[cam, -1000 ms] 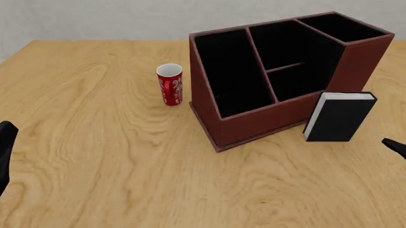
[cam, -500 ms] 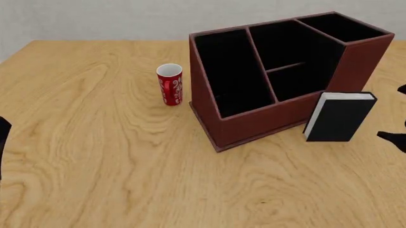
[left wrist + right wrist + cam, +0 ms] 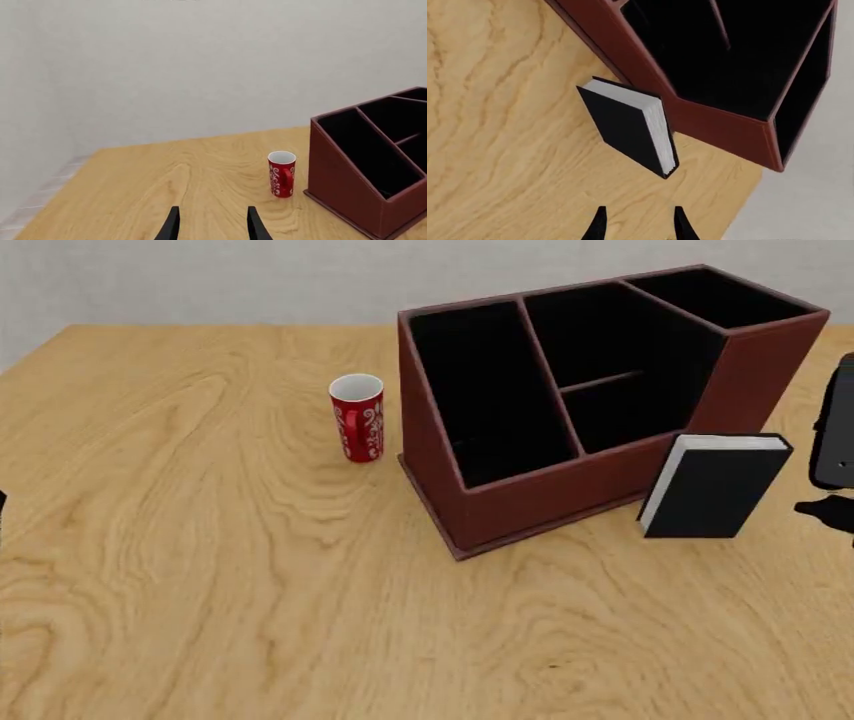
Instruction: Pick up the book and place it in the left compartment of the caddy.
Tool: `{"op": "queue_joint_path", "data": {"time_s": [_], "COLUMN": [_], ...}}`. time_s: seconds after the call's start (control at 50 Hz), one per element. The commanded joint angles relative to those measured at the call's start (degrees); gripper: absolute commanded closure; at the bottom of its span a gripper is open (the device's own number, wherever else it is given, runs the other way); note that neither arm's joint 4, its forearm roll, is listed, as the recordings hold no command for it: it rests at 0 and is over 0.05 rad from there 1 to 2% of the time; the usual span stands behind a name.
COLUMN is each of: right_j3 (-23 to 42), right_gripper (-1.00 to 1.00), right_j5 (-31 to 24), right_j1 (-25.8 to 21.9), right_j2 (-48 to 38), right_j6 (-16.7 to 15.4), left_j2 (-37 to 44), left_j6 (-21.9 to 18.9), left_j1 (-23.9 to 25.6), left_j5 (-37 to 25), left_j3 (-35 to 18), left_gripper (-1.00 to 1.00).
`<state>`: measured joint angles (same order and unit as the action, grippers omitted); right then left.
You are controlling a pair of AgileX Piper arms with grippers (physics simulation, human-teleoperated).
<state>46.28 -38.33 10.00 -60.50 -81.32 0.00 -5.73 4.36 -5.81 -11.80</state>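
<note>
The black book (image 3: 714, 490) stands upright on the table against the low front wall of the dark red caddy (image 3: 561, 490), near its right end. The left compartment (image 3: 487, 390) is the long black slot at the caddy's left end wall. In the right wrist view my right gripper (image 3: 638, 225) is open and empty, apart from the book (image 3: 627, 125), whose white page edges face it. Only part of the right arm (image 3: 837, 435) shows at the front view's right edge. Far left of the caddy (image 3: 347, 185), my left gripper (image 3: 212, 227) is open and holds nothing.
A red cup (image 3: 358, 418) stands upright just left of the caddy, also in the left wrist view as the cup (image 3: 281, 174). The wooden table (image 3: 240, 580) stretches wide to the left and front. A pale wall lies behind the table's far edge.
The right arm has risen and come further into view at the right edge, beside the book. The left arm has slipped almost out of the front view. Book, caddy and cup have not moved.
</note>
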Motion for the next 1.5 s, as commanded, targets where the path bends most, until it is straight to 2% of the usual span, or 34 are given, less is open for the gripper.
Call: {"op": "queue_joint_path", "data": {"time_s": [0.02, 0.1, 0.3, 0.62, 1.5], "right_j3": [2.84, 3.35, 5.55, 8.43, 9.16], "right_gripper": [-1.0, -1.0, -1.0, -1.0, -1.0], "right_j5": [1.0, 1.4, 0.82, 3.03, 7.68], "right_j1": [2.2, 3.15, 2.36, 1.08, 0.06], "right_j2": [-4.7, -5.41, -6.43, -11.85, -20.8], "right_j6": [-3.23, -4.33, -3.79, -4.1, -7.61], "left_j2": [0.0, 0.0, 0.0, 0.09, 0.75], "left_j6": [-0.7, -0.86, -0.95, -1.44, -1.09], "left_j1": [-0.61, -0.64, -0.46, -1.11, -3.18], "left_j5": [-0.52, -0.5, -0.6, 0.64, 2.63], "left_j3": [-0.74, -0.68, -0.92, 0.4, 2.96], "left_gripper": [-1.0, -1.0, -1.0, -1.0, -1.0]}}
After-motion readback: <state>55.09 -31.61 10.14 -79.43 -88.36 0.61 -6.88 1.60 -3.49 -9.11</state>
